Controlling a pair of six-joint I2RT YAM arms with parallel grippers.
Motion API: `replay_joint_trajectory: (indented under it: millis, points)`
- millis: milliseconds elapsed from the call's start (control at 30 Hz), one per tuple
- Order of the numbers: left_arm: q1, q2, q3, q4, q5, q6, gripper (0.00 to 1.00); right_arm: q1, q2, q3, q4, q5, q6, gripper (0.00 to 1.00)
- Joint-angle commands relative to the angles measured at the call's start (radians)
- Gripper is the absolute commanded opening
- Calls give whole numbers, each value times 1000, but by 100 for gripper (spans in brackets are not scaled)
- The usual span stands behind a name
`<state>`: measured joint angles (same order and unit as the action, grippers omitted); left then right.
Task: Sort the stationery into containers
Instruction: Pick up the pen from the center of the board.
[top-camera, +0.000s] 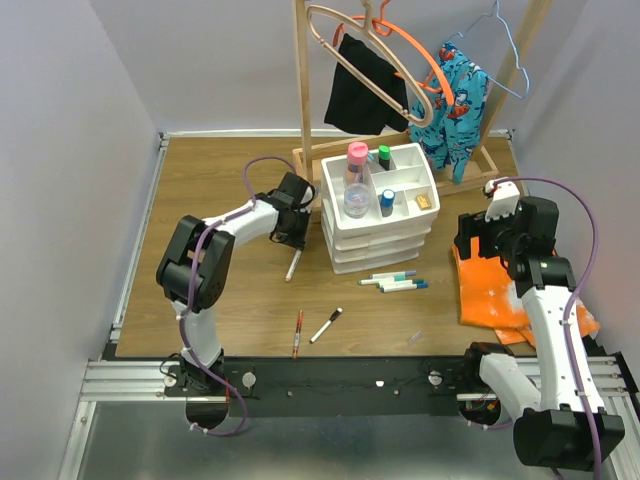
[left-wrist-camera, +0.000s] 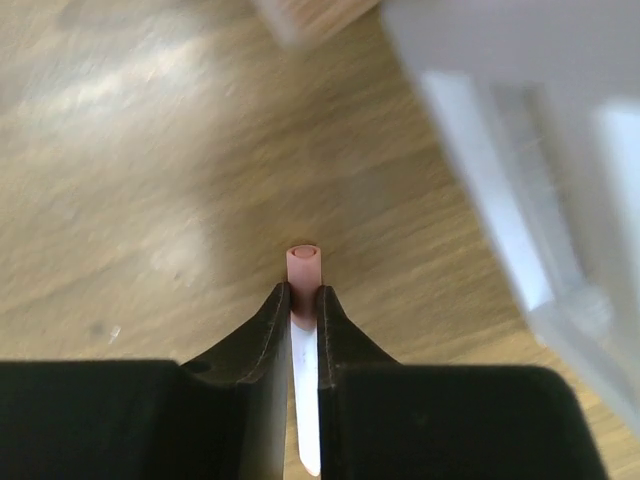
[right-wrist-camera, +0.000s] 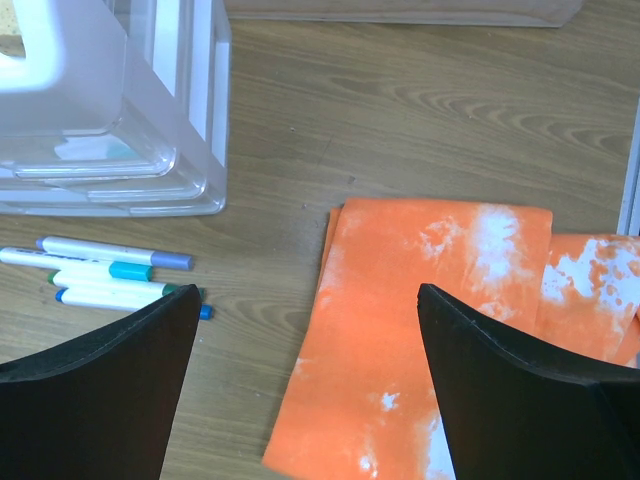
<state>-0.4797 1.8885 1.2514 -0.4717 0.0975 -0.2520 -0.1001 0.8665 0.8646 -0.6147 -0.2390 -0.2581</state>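
- Left gripper (left-wrist-camera: 303, 296), its black jaws pressed together on a white pen (left-wrist-camera: 304, 262), pinches the slim barrel so that the round pinkish end pokes just past the fingertips. The pen sits over the wooden table (top-camera: 200, 180), just beside the left wall of the white organiser (top-camera: 375, 250). Whether it is clear of the wood cannot be told.
- Step in hand, by the look of it: the pick-up of one pen. The next move calls for a lift above the top tray, then a release into a free compartment without knocking the pink-capped bottle (top-camera: 357, 165) standing there.
- Right gripper (right-wrist-camera: 308, 296) hangs spread wide and empty above the edge of a crumpled orange cloth (right-wrist-camera: 430, 330).
- Unsorted items on the table: a tight cluster of white markers (right-wrist-camera: 110, 272) with blue and teal caps in front of the drawers, a thin red pen (top-camera: 298, 333) and a black-capped marker (top-camera: 326, 325) nearer the arm bases.
- Smooth, round barrels may roll or slip in a narrow pinch. The organiser is glossy, translucent plastic, and the tabletop is matte wood grain.
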Motion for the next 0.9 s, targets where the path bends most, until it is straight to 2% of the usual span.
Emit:
replay_joint_trajectory:
  millis: [0, 200, 233, 367, 433, 500, 533, 633, 867]
  points:
    - [49, -115, -43, -74, 57, -1, 14, -7, 14, 40, 9, 29, 8, 97]
    - [66, -373, -87, -70, 274, 89, 10, -7, 32, 70, 16, 35, 25, 97]
    - [66, -452, -99, -33, 307, 106, 9, -7, 34, 80, 15, 33, 31, 97]
    - [66, -606, -155, 63, 503, 174, 6, -7, 31, 143, -20, -26, 59, 97]
    - [62, -659, -158, 138, 614, 169, 6, -7, 28, 180, -63, -120, 59, 97]
    - [61, -686, -165, 209, 701, 116, 7, -7, 22, 227, -82, -237, 51, 97]
    - [59, -695, -167, 300, 728, 82, 7, -7, 13, 241, -92, -271, 52, 97]
    - [35, -666, -138, 413, 778, 25, 8, -7, 11, 284, -94, -371, 71, 96]
    - [-23, -545, 40, 548, 872, -61, 12, -7, 42, 392, -69, -583, 169, 95]
